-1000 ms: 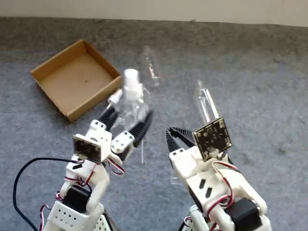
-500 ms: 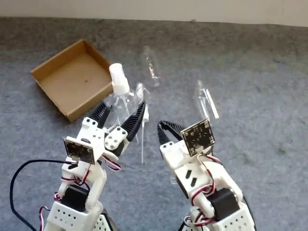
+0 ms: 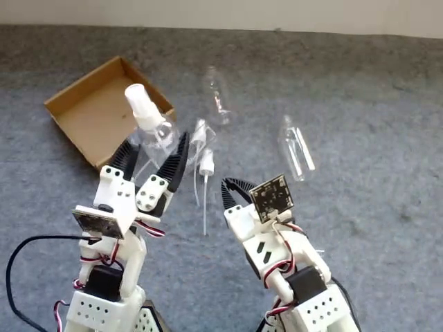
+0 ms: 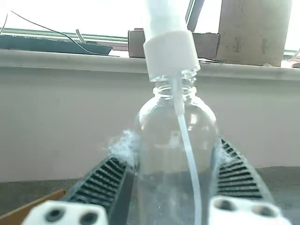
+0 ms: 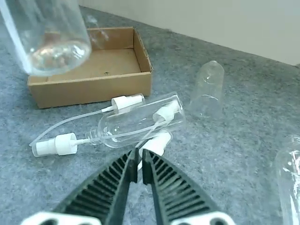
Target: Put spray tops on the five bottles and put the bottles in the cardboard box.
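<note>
My left gripper (image 3: 151,151) is shut on a clear bottle (image 3: 154,133), held upright above the carpet beside the cardboard box (image 3: 76,111). A white spray top (image 3: 138,102) sits on the bottle's neck. In the left wrist view the bottle (image 4: 176,150) stands between the black fingers (image 4: 105,180), and the spray top (image 4: 168,42) rests loosely with the neck threads showing. My right gripper (image 3: 232,190) is shut and low, with nothing in it. Its tips (image 5: 139,161) point at a lying bottle (image 5: 140,122) and loose spray tops (image 5: 54,144).
One bare bottle (image 3: 216,93) lies beyond the box's near corner and another (image 3: 296,147) lies to the right. Loose spray tops with long tubes (image 3: 206,164) lie between the arms. The box (image 5: 89,65) is open with nothing in it. Grey carpet covers the table.
My left arm has carried the bottle with its spray top leftward, closer to the box. My right arm has moved lower and slightly to the left.
</note>
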